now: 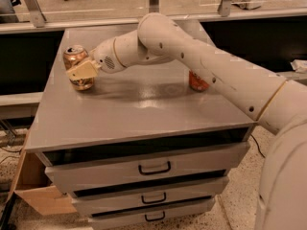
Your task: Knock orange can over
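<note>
The orange can (pixel 76 61), tan-gold with a mottled pattern and a silver top, stands upright near the far left corner of the grey cabinet top (pixel 139 109). My gripper (pixel 81 71) reaches from the right and sits right against the can's front, overlapping its middle. The cream fingers (pixel 84 70) lie across the can's body. A red-orange can (pixel 197 82) stands at the right, partly hidden behind my arm.
The cabinet has three drawers with black handles (pixel 153 168) below. A cardboard box (pixel 36 195) stands on the floor at the left. A long counter and glass partition (pixel 153 13) run behind the cabinet.
</note>
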Robot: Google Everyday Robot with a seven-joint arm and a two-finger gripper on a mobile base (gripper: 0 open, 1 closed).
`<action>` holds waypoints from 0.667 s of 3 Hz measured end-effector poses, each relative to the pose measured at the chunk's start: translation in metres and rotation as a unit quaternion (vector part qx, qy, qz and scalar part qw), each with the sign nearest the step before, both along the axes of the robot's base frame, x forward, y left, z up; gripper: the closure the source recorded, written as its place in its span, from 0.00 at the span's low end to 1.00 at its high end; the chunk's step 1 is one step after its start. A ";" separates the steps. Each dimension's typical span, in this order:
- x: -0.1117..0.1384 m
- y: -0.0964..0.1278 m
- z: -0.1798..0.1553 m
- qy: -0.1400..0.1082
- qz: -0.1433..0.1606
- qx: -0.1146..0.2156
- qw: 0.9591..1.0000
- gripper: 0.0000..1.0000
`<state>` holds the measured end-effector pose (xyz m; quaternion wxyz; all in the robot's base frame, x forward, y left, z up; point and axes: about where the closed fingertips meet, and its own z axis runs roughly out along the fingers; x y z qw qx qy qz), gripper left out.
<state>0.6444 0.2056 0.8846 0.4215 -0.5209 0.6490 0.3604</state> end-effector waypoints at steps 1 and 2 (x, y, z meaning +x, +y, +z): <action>0.010 -0.031 0.029 -0.025 -0.020 -0.033 0.999 0.89; 0.026 -0.068 0.058 -0.056 -0.034 -0.112 0.992 1.00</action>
